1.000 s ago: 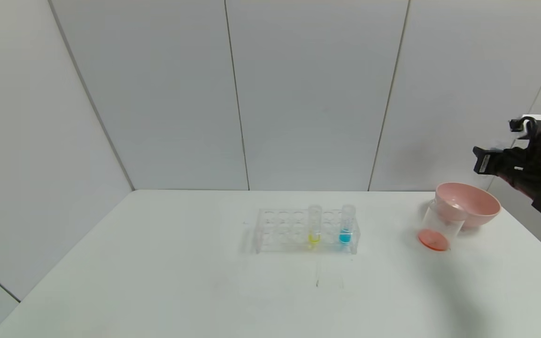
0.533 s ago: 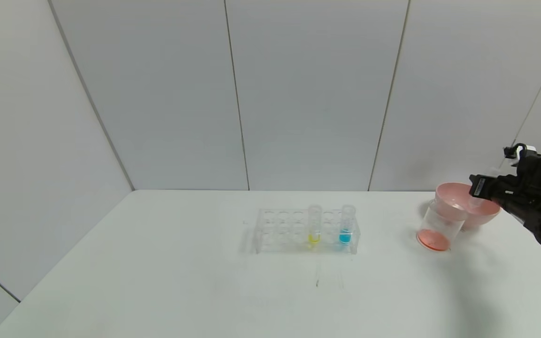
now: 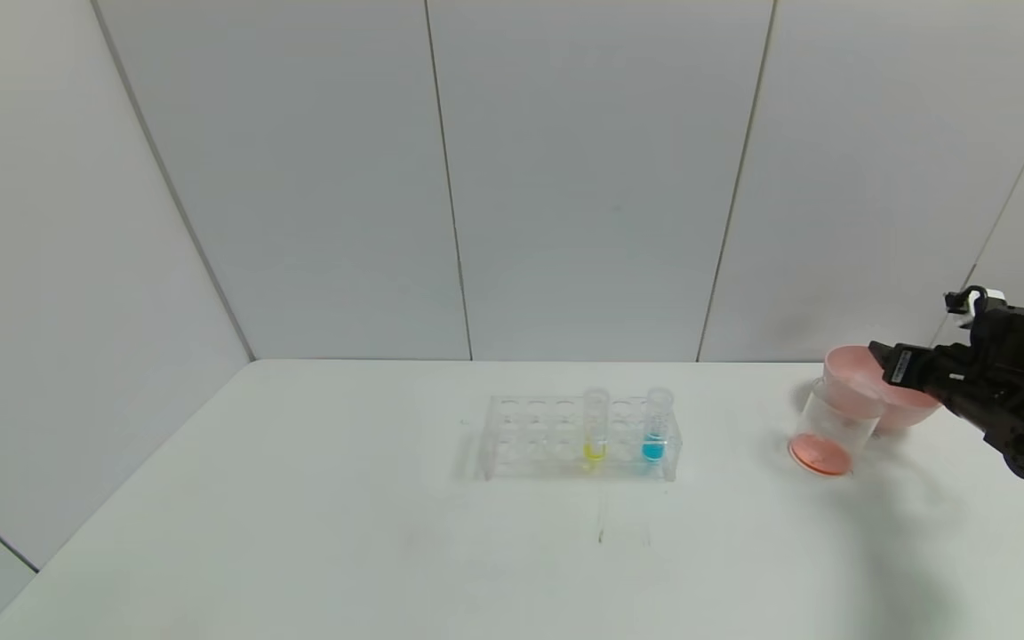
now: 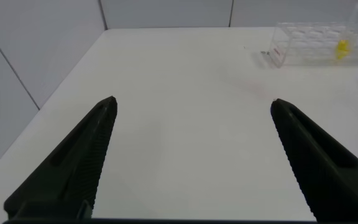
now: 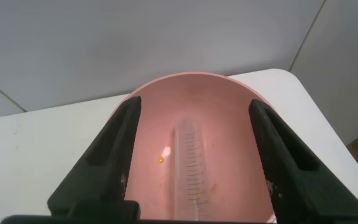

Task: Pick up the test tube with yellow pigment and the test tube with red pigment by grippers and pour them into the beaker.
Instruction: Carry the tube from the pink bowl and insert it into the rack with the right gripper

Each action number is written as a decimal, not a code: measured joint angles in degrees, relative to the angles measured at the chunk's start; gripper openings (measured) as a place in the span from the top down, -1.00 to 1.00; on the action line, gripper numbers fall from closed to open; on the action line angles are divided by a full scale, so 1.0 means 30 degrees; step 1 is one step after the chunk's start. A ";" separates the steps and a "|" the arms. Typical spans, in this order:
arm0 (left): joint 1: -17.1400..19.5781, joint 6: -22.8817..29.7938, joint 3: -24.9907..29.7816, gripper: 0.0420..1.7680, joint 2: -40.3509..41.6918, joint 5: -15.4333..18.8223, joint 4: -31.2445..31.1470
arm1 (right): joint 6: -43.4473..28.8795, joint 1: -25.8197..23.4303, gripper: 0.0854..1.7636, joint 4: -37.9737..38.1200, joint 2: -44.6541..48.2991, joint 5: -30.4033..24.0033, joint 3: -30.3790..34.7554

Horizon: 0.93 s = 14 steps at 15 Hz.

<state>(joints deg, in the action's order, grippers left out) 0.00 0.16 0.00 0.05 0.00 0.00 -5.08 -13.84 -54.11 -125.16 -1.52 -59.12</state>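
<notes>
R end effector (image 3: 887, 364) spread over pink bowl (image 5: 194, 130) at worktop's far-right edge – emptied tube (image 5: 190, 163) lies inside; red poured, yellow tube (image 3: 596, 425) next – L idle, spread

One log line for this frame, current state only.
right gripper: open over pink bowl, emptied tube lying inside | beaker: red liquid in | yellow tube: in rack | left gripper: open, idle

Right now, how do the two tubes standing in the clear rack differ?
The yellow tube holds a little yellow liquid; the blue tube holds blue liquid, and a bit more of it. The yellow tube stands near the middle of the rack, the blue tube by its right end. Both are slim, clear and upright.
</notes>
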 joint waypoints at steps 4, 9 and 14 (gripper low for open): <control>0.0000 0.0000 0.0000 -1.00 0.0000 0.0000 0.0000 | 0.0000 -0.0024 -0.62 0.0305 0.1276 -0.0073 -0.0284; 0.0000 0.0000 0.0000 -1.00 0.0000 0.0000 0.0000 | -0.0423 0.1414 -0.77 0.3889 0.4986 -0.0085 -0.2304; 0.0000 0.0000 0.0000 -1.00 0.0000 0.0000 0.0000 | -0.2316 0.6546 -0.85 0.8818 0.8416 0.1581 -0.3702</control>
<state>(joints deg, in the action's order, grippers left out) 0.00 0.16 0.00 0.05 0.00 0.00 -12.03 5.80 -27.66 -99.91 3.22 -70.23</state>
